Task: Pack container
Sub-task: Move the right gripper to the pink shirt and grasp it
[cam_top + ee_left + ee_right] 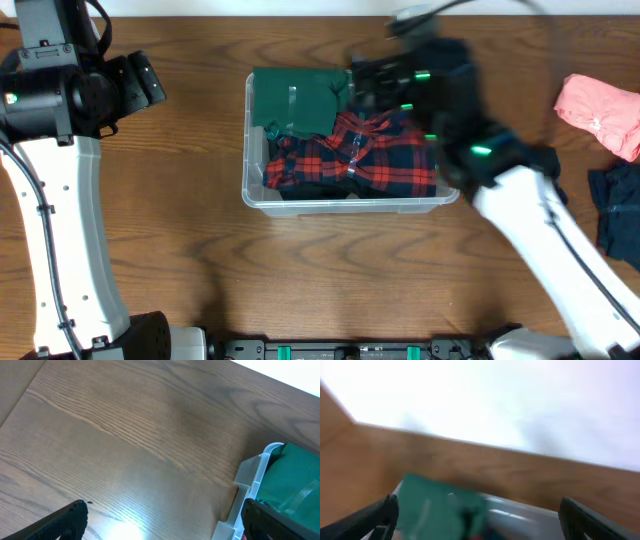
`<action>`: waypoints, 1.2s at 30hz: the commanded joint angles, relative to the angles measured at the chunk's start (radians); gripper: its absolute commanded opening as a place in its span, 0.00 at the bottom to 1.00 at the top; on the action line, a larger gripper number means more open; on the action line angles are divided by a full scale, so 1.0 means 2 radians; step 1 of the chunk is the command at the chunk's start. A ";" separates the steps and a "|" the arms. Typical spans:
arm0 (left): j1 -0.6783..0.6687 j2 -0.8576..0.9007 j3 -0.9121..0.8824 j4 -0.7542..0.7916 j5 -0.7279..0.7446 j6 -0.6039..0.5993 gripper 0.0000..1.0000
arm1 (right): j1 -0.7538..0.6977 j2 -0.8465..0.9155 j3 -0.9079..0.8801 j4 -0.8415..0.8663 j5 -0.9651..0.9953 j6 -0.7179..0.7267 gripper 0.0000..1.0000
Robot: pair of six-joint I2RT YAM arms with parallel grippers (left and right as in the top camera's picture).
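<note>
Under wide, empty right gripper [479, 512]: clear rectangular plastic container [250, 195].
Risks snagging red-and-navy plaid shirt [370, 155] just beneath, dragging it out on a low sweep.

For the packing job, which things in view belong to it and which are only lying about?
Belong to the job: container; green garment and red plaid shirt inside it; right end effector, open above it; pink garment and dark blue garment on the table, outside the container.
Lying about: left end effector, open, beside the container.
</note>
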 commanded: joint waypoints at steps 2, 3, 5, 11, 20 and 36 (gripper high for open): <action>0.001 0.003 -0.003 0.000 -0.006 0.001 0.98 | -0.087 -0.043 0.004 -0.047 0.029 0.002 0.99; 0.001 0.003 -0.003 0.000 -0.006 0.001 0.98 | -0.112 -0.048 0.004 -0.060 0.029 0.011 0.99; 0.001 0.003 -0.003 -0.001 -0.006 0.001 0.98 | -0.177 -0.048 0.004 -0.095 0.024 0.036 0.98; 0.001 0.003 -0.003 0.000 -0.006 0.001 0.98 | -0.328 -0.003 0.000 -0.116 -0.071 0.040 0.95; 0.001 0.003 -0.003 0.000 -0.006 0.001 0.98 | -0.462 0.113 0.000 -0.059 -0.157 0.038 0.95; 0.001 0.003 -0.003 0.000 -0.006 0.001 0.98 | -0.590 0.264 0.000 0.028 -0.159 0.006 0.95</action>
